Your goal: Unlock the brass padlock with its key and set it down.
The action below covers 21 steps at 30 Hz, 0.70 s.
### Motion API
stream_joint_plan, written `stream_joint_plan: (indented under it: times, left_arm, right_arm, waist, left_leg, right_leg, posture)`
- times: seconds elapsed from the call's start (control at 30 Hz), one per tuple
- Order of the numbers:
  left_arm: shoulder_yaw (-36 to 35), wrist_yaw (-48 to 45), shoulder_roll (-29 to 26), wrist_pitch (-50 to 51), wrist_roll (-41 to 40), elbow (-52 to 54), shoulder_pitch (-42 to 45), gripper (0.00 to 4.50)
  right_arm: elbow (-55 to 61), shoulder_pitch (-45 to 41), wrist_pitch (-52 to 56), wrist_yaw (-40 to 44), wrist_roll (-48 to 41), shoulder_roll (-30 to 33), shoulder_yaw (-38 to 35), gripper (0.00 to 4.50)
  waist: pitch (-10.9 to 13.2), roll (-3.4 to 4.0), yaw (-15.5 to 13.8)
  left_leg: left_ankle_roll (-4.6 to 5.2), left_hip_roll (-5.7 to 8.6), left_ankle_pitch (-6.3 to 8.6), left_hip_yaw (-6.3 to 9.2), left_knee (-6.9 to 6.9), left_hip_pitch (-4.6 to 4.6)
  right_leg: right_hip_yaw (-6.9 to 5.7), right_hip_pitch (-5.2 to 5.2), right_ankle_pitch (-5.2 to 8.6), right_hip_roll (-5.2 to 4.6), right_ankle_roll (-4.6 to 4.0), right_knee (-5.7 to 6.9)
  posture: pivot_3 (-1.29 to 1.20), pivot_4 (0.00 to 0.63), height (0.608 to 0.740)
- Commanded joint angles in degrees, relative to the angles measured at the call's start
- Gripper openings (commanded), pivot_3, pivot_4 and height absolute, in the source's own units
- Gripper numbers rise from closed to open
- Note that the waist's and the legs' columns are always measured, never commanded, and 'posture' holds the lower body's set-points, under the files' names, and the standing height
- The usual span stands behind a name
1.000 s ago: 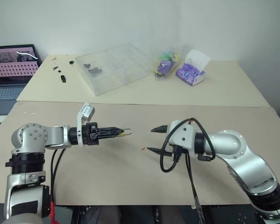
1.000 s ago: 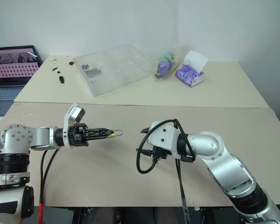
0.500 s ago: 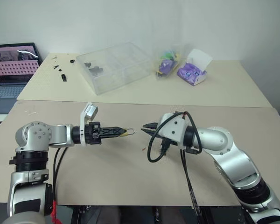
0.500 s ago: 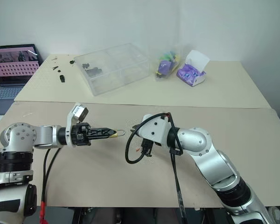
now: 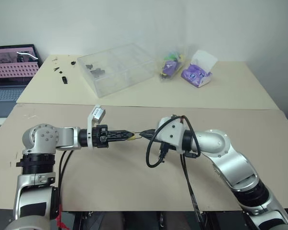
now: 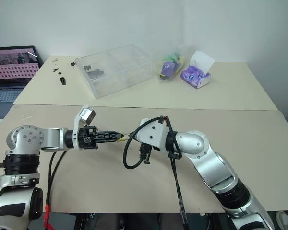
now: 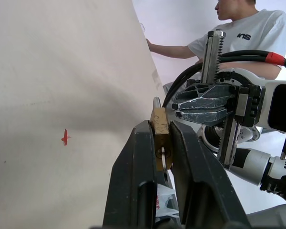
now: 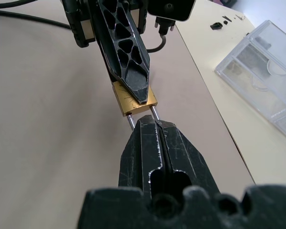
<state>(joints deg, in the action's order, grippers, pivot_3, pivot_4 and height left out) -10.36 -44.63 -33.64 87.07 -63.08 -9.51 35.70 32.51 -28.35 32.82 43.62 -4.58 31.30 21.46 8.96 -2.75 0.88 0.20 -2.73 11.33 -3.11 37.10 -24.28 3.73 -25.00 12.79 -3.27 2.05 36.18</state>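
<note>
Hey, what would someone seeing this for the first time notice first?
The two grippers meeting over the middle of the tan table: the left gripper clamps the brass padlock, and the right gripper is shut just beside its silver shackle. Behind them, a clear plastic box sits on the far table.

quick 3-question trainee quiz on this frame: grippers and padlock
1. Which gripper holds the brass padlock by its body?
2. True or false: the right gripper is shut on the padlock's shackle.
3. What lies on the rear table beside the clear plastic box: A) bag and tissue box, B) kettle?

Key: 1. The left gripper. 2. False. 3. A.
</note>
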Motion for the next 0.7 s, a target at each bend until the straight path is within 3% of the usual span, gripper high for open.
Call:
stream_joint_plan:
  times: [0.03, 0.7]
  left_arm:
    - [-0.9, -1.0, 0.1, 0.0, -0.6, 1.6, 1.5, 0.05]
    - [-2.0, 0.2, 1.3, 1.0, -0.9, 2.1, 1.7, 0.05]
  right_arm:
    - [0.5, -0.8, -1.9, 0.0, 0.4, -0.2, -0.7, 0.02]
    - [-1.7, -0.5, -2.7, 0.1, 1.4, -1.5, 0.4, 0.02]
  waist:
    - [0.0, 0.00, 0.0]
    - [0.0, 0.00, 0.0]
  left_leg:
    - [0.00, 0.00, 0.00, 0.00, 0.00, 0.00]
    - [0.00, 0.00, 0.00, 0.01, 0.04, 0.01]
  right_leg:
    - [0.00, 0.00, 0.00, 0.00, 0.00, 0.00]
    - [0.00, 0.01, -0.01, 0.01, 0.00, 0.05]
  posture:
    - [0.00, 0.150, 0.740]
    - [0.00, 0.150, 0.740]
